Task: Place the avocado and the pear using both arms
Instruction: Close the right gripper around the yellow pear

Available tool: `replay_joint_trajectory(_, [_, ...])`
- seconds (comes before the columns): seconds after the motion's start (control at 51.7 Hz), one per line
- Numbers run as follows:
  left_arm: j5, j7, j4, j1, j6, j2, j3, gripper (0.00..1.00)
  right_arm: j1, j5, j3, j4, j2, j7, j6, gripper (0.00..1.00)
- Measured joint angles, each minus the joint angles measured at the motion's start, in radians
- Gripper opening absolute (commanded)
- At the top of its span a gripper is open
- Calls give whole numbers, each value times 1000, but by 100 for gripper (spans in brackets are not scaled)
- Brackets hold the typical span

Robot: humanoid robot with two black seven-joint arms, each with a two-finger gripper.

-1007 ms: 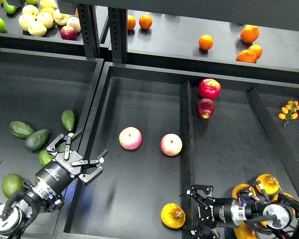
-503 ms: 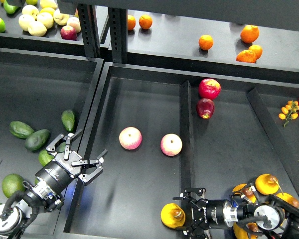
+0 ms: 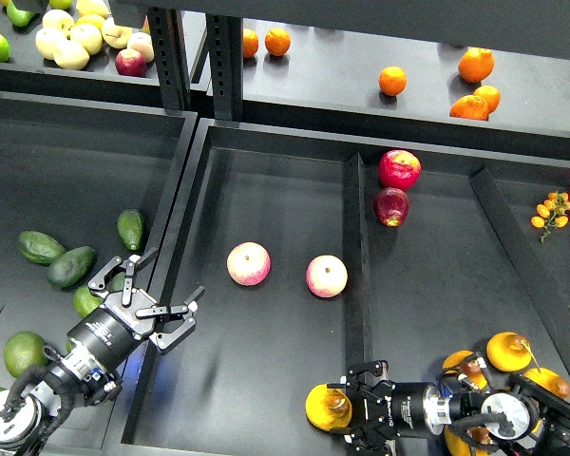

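Note:
A golden-yellow pear point(image 3: 323, 407) with a dark brown spot lies at the front of the middle bin point(image 3: 266, 190). My right gripper point(image 3: 342, 410) comes in from the right over the low divider. It is open, with its fingers reaching the pear's right side above and below. Several green avocados lie in the left bin: a mid-green one point(image 3: 85, 300) just left of my left gripper, and darker ones point(image 3: 71, 267) point(image 3: 130, 228) point(image 3: 40, 247) behind. My left gripper point(image 3: 166, 285) is open and empty over the wall between the left and middle bins.
Two pink-and-yellow apples point(image 3: 249, 263) point(image 3: 326, 275) lie mid-bin. Two red apples point(image 3: 399, 169) sit beyond the divider point(image 3: 353, 275). More yellow pears point(image 3: 508, 351) lie by my right arm. A round lime-green fruit point(image 3: 24, 351) is at the front left. Oranges point(image 3: 476, 65) sit on the shelf.
My right gripper has slid left across the divider until its fingers reach the pear, which shifted slightly left. The left arm has not moved.

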Motion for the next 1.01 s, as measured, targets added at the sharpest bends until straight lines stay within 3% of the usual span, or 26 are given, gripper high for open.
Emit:
replay_joint_trajectory(0.058, [0, 0, 1, 0, 0, 0, 0, 99, -1, 3, 0, 0, 0, 0, 0, 37])
replay_joint_trajectory(0.542, [0, 0, 2, 0, 0, 0, -1, 99, -23, 28, 7, 3, -4, 1, 0, 17])
replay_joint_trajectory(1.007, [0, 0, 5, 0, 0, 0, -2, 99, -27, 109, 58, 44, -17, -1, -1, 15])
